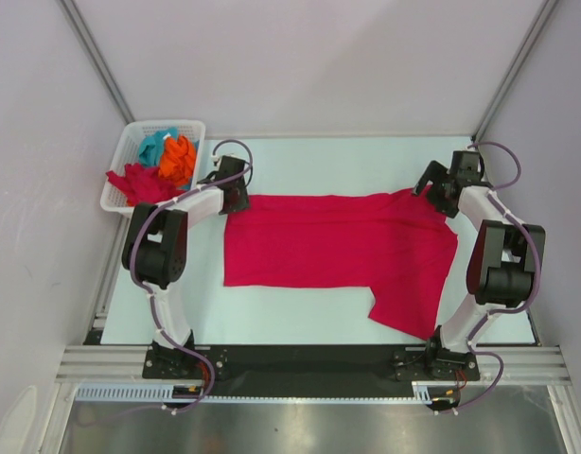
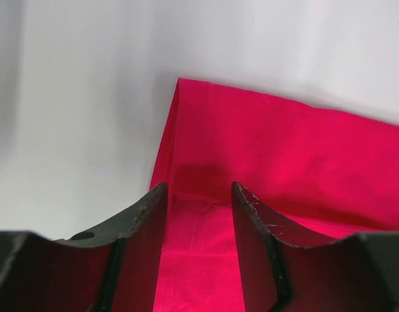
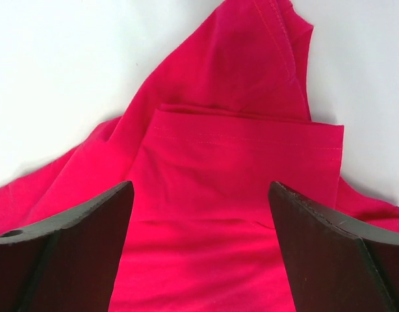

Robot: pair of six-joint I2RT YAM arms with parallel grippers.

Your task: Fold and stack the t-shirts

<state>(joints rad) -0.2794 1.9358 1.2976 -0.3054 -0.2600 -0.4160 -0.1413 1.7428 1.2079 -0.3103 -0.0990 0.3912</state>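
The red shirt (image 1: 338, 241) is spread on the table (image 1: 319, 156); other shirts (image 1: 166, 159) are heaped in the basket (image 1: 118, 189). The left gripper (image 2: 199, 192) is set at its far-left corner, jaws narrowly apart, nothing clamped. The right gripper (image 3: 199, 188) is held with jaws wide apart over the bunched far-right corner. If only one layer is pinched there, the fold could be dragged askew.
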